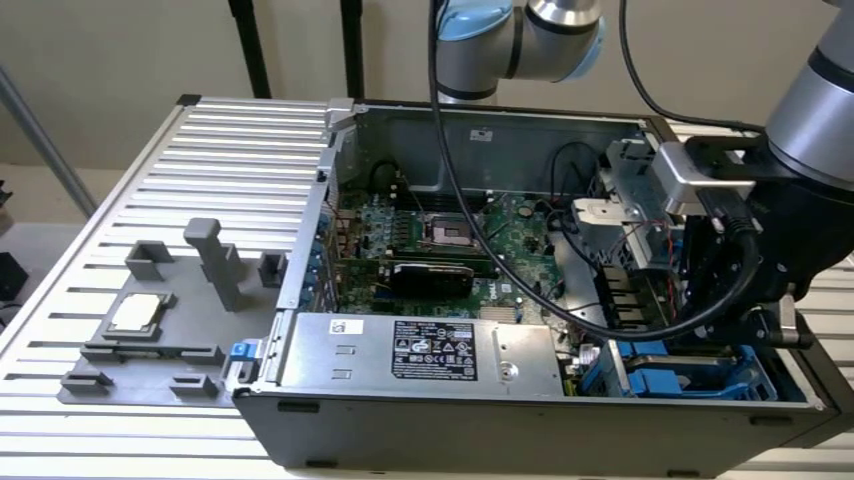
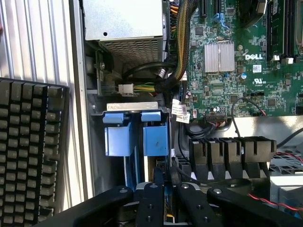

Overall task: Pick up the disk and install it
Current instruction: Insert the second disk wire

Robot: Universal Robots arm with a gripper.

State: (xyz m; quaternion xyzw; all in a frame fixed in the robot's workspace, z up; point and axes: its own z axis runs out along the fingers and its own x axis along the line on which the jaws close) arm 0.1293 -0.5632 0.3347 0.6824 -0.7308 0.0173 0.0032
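Green motherboard (image 2: pixel 246 71), blue disk (image 2: pixel 155 137) carrier, black keyboard (image 2: pixel 28 151).

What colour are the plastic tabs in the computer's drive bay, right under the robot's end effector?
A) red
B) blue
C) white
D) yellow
B: the plastic tabs in the drive bay are blue, sitting just ahead of the end effector inside the computer case.

The arm (image 1: pixel 834 100) is built of silver-grey tubes with pale blue joint caps, black cables are draped from it, and a black hand (image 2: pixel 163 201) with round screw heads is carried below a silver bracket.
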